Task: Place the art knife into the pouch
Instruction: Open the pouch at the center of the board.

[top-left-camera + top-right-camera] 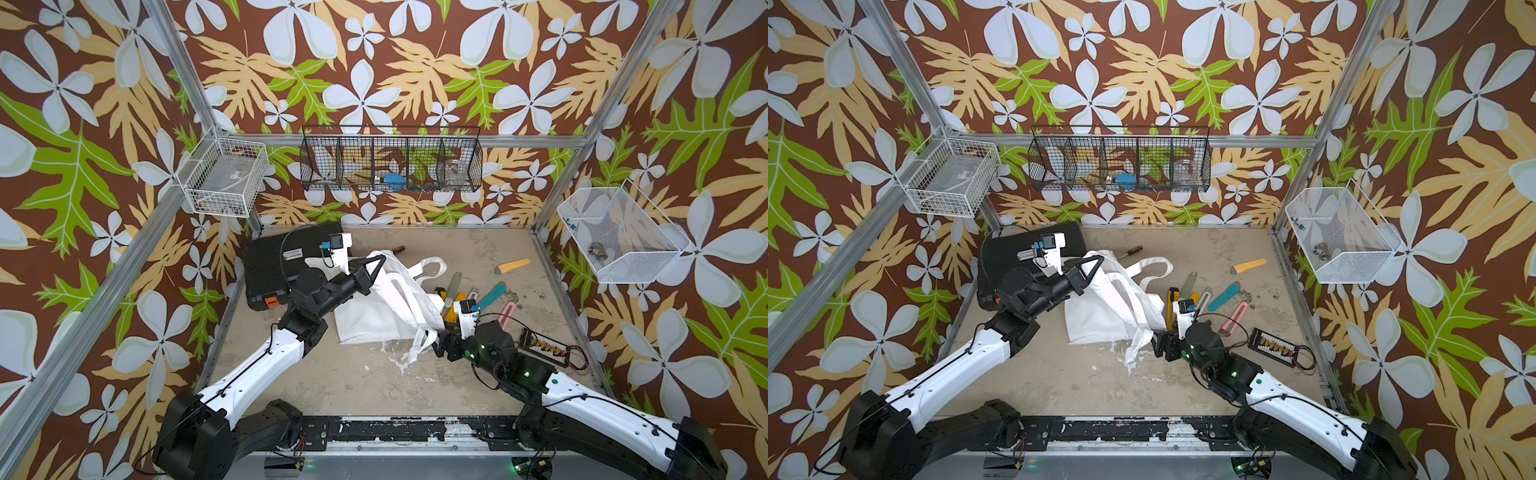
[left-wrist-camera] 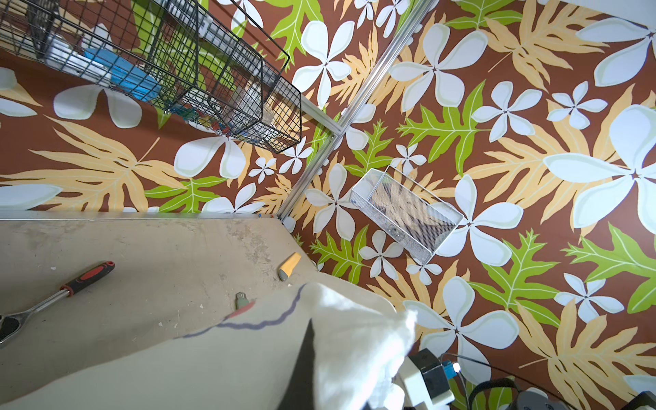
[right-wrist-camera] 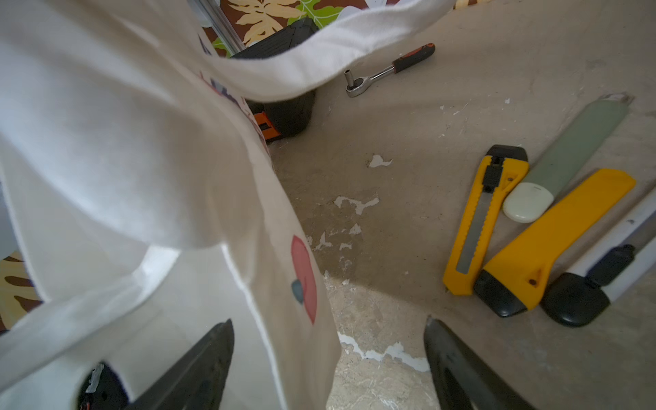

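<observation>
Our left gripper [image 1: 375, 266] is closed tight on the upper edge of the large white canvas pouch [image 1: 386, 307] and holds this edge lifted above the worn grey table [image 1: 332, 374]. Our right gripper [image 3: 328, 321] stands wide, with the pouch's side hem between its black fingers [image 3: 198, 365]. A yellow plastic art knife [image 3: 475, 220] with a black slider lies on the table near the pouch, among other cutters.

Light: bright, even, diffuse
Shadows: soft on table [image 3: 390, 177]
Blur: pouch [image 3: 106, 142] near the right wrist lens
Edges: wide-angle bending
</observation>
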{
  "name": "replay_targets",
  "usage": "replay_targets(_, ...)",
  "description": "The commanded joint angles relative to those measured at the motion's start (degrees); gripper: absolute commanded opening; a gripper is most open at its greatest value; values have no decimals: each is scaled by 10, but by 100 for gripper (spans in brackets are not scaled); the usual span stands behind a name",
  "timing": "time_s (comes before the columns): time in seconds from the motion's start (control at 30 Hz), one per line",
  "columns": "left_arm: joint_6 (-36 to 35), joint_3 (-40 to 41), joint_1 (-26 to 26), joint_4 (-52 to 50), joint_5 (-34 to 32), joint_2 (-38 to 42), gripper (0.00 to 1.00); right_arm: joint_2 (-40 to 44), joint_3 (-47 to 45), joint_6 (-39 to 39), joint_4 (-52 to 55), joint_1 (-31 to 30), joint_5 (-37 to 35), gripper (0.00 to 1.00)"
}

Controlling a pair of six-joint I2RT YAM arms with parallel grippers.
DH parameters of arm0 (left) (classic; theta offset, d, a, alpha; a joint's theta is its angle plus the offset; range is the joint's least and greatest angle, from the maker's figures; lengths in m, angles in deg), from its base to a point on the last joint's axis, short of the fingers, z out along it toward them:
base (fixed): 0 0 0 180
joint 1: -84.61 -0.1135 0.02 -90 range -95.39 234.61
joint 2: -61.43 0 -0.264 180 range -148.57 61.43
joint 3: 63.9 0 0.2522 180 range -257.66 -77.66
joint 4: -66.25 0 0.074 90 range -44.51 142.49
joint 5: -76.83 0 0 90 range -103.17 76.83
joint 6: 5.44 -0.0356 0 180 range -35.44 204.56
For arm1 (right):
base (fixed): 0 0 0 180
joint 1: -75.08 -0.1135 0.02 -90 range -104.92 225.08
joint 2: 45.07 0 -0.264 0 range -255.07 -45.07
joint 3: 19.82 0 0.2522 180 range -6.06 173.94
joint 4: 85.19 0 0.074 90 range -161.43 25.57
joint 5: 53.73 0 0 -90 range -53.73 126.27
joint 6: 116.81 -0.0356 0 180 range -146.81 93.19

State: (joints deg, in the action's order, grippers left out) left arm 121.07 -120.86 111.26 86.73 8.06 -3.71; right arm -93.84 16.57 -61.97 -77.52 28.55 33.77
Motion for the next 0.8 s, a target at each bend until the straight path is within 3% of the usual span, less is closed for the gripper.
replay_targets(0.0,7,-2,-2,7,-2,7,0,5,-10,-20,-68,0,23,83)
replay_targets(0.1,16,2,-4,10,1,15,0,8,-13,-17,-98,6,25,71)
replay_targets(0.23,33,11,-7,20,12,36,0,-39,11,-3,-142,11,21,44)
replay_targets(0.3,40,13,-9,17,20,46,0,-70,35,7,-140,11,13,10)
replay_targets(0.33,42,12,-10,15,25,52,0,-83,51,17,-129,11,6,0)
replay_targets(0.6,12,-8,-13,-69,-10,72,0,-9,168,121,0,11,-74,0)
replay_targets(0.7,-5,-26,-13,-107,-27,58,33,18,206,143,36,11,-67,0)
replay_targets(0.77,-11,-41,-13,-124,-33,47,47,26,218,151,47,11,-58,0)
